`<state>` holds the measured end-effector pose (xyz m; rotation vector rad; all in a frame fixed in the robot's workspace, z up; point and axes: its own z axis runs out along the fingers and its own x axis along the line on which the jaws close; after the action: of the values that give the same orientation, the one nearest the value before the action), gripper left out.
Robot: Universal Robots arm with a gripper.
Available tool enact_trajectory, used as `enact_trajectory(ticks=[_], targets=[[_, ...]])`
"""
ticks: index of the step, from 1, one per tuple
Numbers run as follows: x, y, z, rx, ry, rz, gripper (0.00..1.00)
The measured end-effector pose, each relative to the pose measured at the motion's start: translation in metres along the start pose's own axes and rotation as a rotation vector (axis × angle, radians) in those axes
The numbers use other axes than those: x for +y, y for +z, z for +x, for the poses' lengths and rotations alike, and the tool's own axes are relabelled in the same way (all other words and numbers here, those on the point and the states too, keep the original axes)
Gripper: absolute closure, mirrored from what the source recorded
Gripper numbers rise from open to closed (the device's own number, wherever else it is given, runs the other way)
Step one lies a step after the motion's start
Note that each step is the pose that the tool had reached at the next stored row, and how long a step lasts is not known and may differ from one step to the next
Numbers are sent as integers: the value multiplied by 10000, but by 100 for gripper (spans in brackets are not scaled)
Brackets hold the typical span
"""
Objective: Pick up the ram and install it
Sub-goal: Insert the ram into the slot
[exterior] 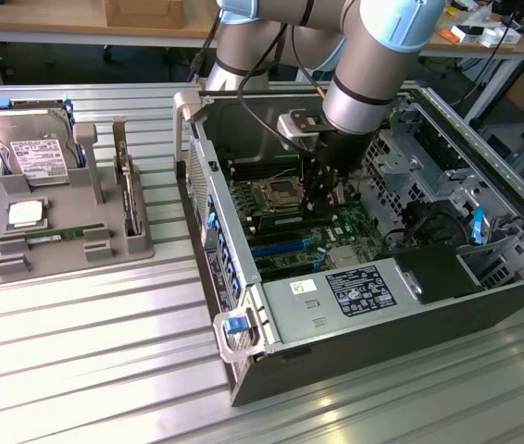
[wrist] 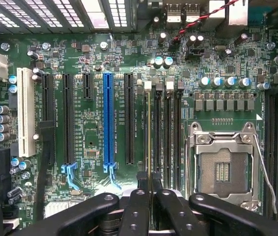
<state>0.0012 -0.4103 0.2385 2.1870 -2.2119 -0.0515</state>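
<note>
Plainly hard to make out the ram (wrist: 149,128) in the wrist view: seen edge-on only, as a thin pale line along the memory slot nearest the black expansion slots, chips and label hidden. Lies parallel to the blue slot (wrist: 108,118) and beside the open processor socket (wrist: 222,167), one end running in between the fingertips. Cannot tell whether fully seated in the slot or just above it.

Clamped on that end by the gripper (wrist: 149,179), black fingers (wrist: 140,196) drawn together with only the board's thickness between them; finger bases cut off by the picture's edge.

From the exterior view, more of its side on show: a dark green strip (exterior: 276,222) lying long axis across the motherboard, from the exterior view's left toward the right, just nearer than the socket (exterior: 276,194). Right end hidden behind the gripper (exterior: 320,208), fingertips lost in shadow there.

Further out, inside the open computer case (exterior: 243,370) on the ribbed metal table (exterior: 86,370). Well apart at the exterior view's left, a grey tray (exterior: 68,259) with a hard drive (exterior: 31,153), a square processor chip (exterior: 24,215) and a second green stick (exterior: 54,237) standing on its long edge
</note>
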Motion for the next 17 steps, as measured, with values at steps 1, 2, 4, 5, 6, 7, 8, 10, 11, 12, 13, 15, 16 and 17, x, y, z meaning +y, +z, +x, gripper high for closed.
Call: enact_trajectory(ticks=[1,2,4,5,6,7,8,10,11,12,13,15,16,17], targets=[[2,9,0,-2,8,0,88],[2,13,0,0,12,0,88],[6,14,0,0,16,0,88],[8,15,0,-2,15,0,88],[8,10,0,-4,14,1,88],[9,-18,0,-2,17,1,88],[10,-52,0,-2,16,1,88],[13,-132,0,-1,16,0,88],[14,-158,0,-3,16,1,88],[13,-161,4,-162,8,0,88],[14,-162,13,-463,-4,-4,88],[14,-162,36,-464,-4,-5,88],[14,-162,49,-464,-4,-5,88],[13,-162,57,-464,-4,-5,88]])
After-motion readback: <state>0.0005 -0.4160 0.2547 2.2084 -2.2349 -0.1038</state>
